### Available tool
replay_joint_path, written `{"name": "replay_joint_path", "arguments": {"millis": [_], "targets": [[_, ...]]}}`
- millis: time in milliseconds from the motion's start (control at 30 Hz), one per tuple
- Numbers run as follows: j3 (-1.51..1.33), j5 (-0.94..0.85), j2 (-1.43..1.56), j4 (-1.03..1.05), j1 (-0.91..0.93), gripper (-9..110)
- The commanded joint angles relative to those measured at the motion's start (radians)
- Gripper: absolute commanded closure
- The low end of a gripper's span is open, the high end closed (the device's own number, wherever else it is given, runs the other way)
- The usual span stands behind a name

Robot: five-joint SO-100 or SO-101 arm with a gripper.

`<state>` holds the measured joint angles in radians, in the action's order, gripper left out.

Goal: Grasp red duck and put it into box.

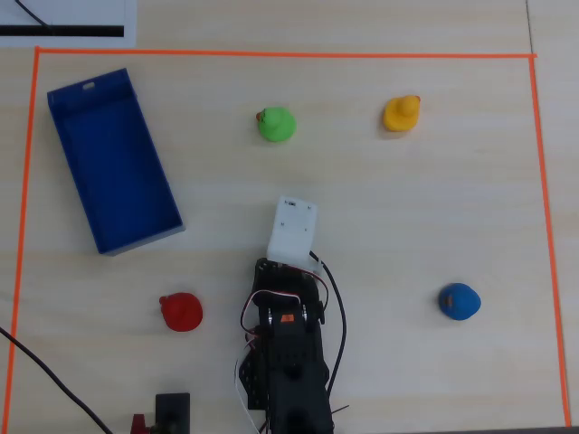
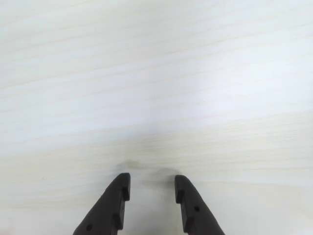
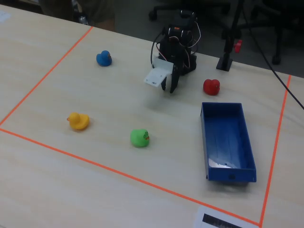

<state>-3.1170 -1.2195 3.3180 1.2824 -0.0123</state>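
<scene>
The red duck (image 1: 181, 312) sits on the wooden table, left of the arm's base in the overhead view, and right of the arm in the fixed view (image 3: 211, 86). The blue box (image 1: 113, 161) lies open and empty at the upper left of the overhead view, and at the front right in the fixed view (image 3: 227, 142). My gripper (image 2: 152, 182) is open and empty, its two dark fingers pointing down over bare table. In the fixed view the gripper (image 3: 170, 85) hangs left of the red duck, apart from it. The wrist view shows neither duck nor box.
A green duck (image 1: 277, 124), a yellow duck (image 1: 401, 114) and a blue duck (image 1: 459, 300) stand on the table. Orange tape (image 1: 271, 54) frames the work area. The white wrist camera housing (image 1: 292, 226) covers the fingers from above. A black stand (image 1: 172, 411) is beside the arm's base.
</scene>
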Motion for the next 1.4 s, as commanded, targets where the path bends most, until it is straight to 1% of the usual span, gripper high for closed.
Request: {"name": "replay_joint_path", "arguments": {"millis": [0,667,700,733,800,833,867,933,967,1000,1100,1133,1167,1267,1367], "targets": [[0.006,0.009,-0.006,0.021,0.005,91],[0.006,0.002,-0.006,0.021,-0.017,90],[0.006,-0.02,-0.006,0.021,-0.046,91],[0.006,-0.083,-0.006,0.026,-0.077,96],[0.006,-0.08,-0.006,0.017,-0.097,97],[0.006,-0.087,-0.006,0.025,-0.1,101],[0.006,-0.084,-0.006,0.025,-0.095,101],[0.006,-0.173,-0.006,0.034,-0.052,101],[0.017,-0.19,-0.011,0.035,-0.041,101],[0.055,-0.187,-0.044,0.035,-0.026,101],[0.302,-0.112,-0.249,-0.046,0.021,92],[0.405,-0.058,-0.318,-0.078,0.029,91],[0.506,-0.031,-0.387,-0.091,0.026,93],[0.798,0.0,-0.543,0.017,-0.035,94],[1.062,0.023,-0.718,0.176,-0.104,88]]}}
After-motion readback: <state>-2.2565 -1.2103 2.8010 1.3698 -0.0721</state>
